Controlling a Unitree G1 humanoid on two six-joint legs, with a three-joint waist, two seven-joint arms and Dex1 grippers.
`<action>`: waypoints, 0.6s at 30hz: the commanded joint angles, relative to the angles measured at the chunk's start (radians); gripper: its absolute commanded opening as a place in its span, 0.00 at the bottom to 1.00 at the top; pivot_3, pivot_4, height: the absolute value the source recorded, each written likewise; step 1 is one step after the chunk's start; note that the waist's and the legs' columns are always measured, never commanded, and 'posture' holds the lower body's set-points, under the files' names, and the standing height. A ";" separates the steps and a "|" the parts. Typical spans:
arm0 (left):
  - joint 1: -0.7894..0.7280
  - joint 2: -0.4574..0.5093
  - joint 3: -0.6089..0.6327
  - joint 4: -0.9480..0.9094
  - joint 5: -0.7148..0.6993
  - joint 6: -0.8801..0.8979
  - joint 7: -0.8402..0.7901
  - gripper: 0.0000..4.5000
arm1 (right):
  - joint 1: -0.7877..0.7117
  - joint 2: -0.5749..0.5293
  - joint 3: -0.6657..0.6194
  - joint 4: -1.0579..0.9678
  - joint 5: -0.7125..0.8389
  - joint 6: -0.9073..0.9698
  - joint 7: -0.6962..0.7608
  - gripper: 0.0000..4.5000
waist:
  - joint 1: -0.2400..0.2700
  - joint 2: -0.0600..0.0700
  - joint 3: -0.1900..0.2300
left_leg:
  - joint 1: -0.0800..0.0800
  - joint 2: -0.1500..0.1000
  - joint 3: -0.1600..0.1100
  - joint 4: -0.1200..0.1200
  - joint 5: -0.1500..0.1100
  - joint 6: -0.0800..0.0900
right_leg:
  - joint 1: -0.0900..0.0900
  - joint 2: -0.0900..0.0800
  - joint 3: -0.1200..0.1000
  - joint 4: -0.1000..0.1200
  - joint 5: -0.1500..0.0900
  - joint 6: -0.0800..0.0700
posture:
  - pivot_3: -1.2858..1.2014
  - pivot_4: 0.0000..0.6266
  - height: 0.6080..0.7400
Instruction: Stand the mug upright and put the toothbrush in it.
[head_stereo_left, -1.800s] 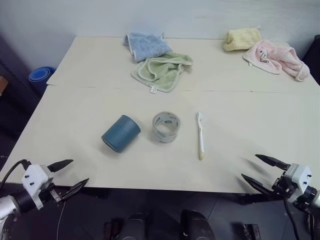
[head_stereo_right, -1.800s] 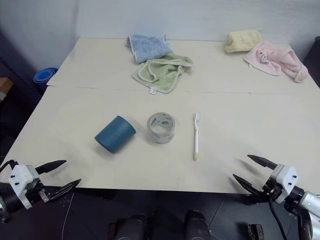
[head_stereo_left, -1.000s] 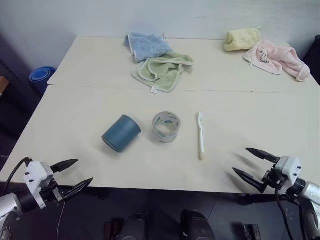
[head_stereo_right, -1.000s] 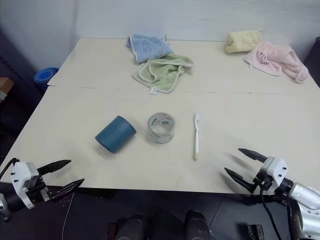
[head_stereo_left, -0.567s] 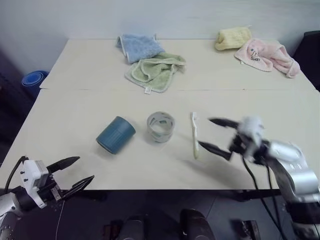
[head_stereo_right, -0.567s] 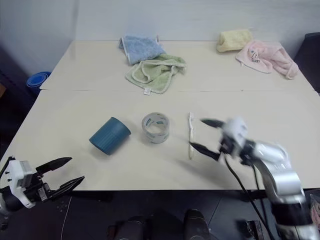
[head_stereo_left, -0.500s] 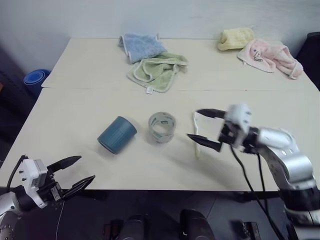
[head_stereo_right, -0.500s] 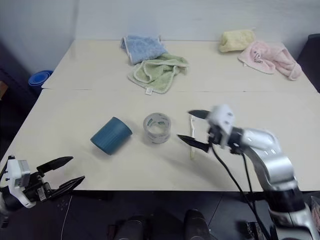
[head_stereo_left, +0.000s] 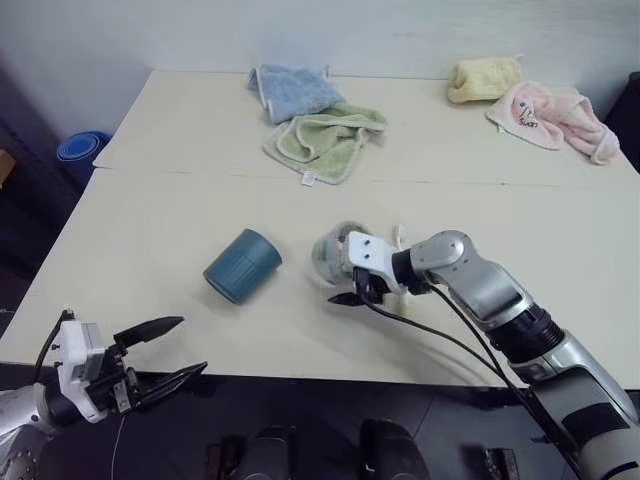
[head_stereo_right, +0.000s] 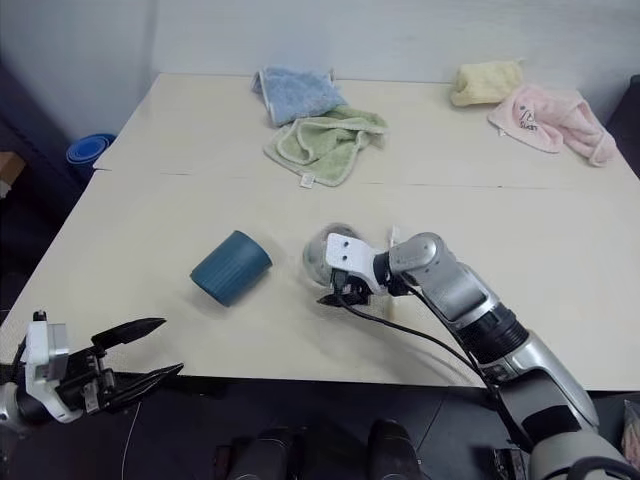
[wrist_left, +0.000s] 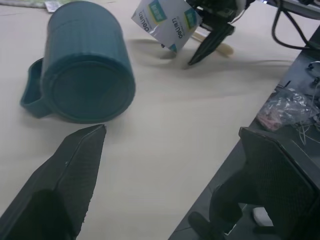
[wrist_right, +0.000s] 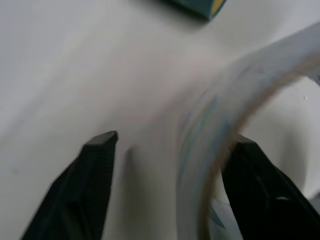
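The dark teal mug (head_stereo_left: 242, 265) lies on its side left of the table's middle, its base toward my left gripper (head_stereo_left: 190, 345), which hangs open off the front edge, well short of it. In the left wrist view the mug (wrist_left: 82, 65) shows its small handle (wrist_left: 29, 94). My right gripper (head_stereo_left: 340, 275) reaches in from the right and is open at the grey-white tape roll (head_stereo_left: 328, 252). In the right wrist view the roll's wall (wrist_right: 210, 130) runs between its fingers. Most of the toothbrush is hidden behind that arm, with its bristle head (head_stereo_left: 398, 234) showing.
Blue (head_stereo_left: 290, 90) and green (head_stereo_left: 325, 140) towels lie at the back middle of the table, with yellow (head_stereo_left: 483, 78) and pink (head_stereo_left: 550, 115) ones at the back right. A blue stack (head_stereo_left: 80, 150) sits on the floor beyond the table's left edge. A seam (head_stereo_left: 150, 174) crosses the tabletop.
My right arm has swung from the front right edge leftward across the toothbrush to the tape roll, and its fingers have narrowed. The left gripper has shifted slightly right and stays open.
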 joint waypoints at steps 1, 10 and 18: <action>0.004 -0.010 -0.003 -0.033 -0.015 -0.014 -0.002 1.00 | -0.003 0.002 -0.050 0.002 -0.004 -0.067 0.028 0.42 | -0.001 0.000 0.000 | 0.000 0.000 0.000 0.000 0.000 0.000 | 0.000 0.000 0.000 0.000 0.000 0.000 | 0.52 0.24 1.00; -0.050 -0.018 -0.037 0.032 -0.012 -0.027 -0.024 1.00 | 0.149 -0.112 -0.584 -0.130 0.479 0.038 0.172 0.03 | 0.006 0.001 0.001 | -0.001 0.000 -0.001 0.000 0.000 0.001 | 0.000 0.000 -0.001 -0.001 0.000 0.001 | 0.52 0.24 1.00; -0.113 -0.007 -0.079 0.021 -0.019 -0.020 -0.032 1.00 | 0.258 -0.555 -0.621 0.214 0.274 0.091 0.265 0.03 | 0.009 0.001 0.001 | -0.001 0.000 0.002 0.000 -0.001 0.002 | 0.001 0.000 0.000 -0.003 0.000 0.001 | 0.52 0.24 1.00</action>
